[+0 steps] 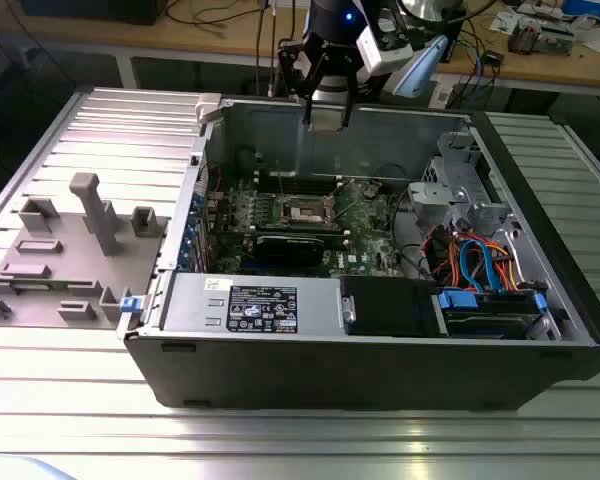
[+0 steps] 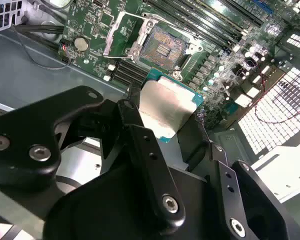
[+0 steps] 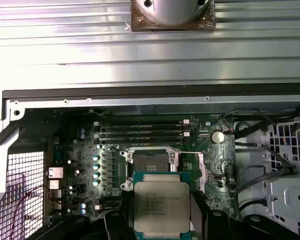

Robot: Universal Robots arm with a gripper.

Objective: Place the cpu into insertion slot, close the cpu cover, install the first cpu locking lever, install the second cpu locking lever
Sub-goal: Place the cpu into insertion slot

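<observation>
looking from the exterior view's left, you first see a grey holder tray (image 1: 70,250) on the ribbed table (image 1: 300,440). next comes the open computer case (image 1: 380,370) with the green motherboard (image 1: 370,235) inside.

near the middle of that board sits the insertion slot (image 1: 310,210), a small square with a dark centre and a shiny rim. the slot is bare. in the second wrist view the cpu cover (image 2: 121,36) is flipped open and stands just beside the slot (image 2: 162,47).

your pincer (image 1: 328,112) hangs high over the inside of the case, in front of the far wall. it is clamped on the cpu (image 1: 328,118), with one finger on each side edge.

the thing to watch is the gap. the slot lies well below the pincer, and a little to the exterior view's left. the chip and slot are well apart, not touching.

in the first wrist view the cpu (image 3: 162,205) is a flat chip, nearly square, with a pale silver top and a thin green edge. its sides look lined up with the sides of the slot (image 3: 149,162).

further to the exterior view's right are a metal cage (image 1: 460,190) and some blue and orange cables (image 1: 475,262).
</observation>
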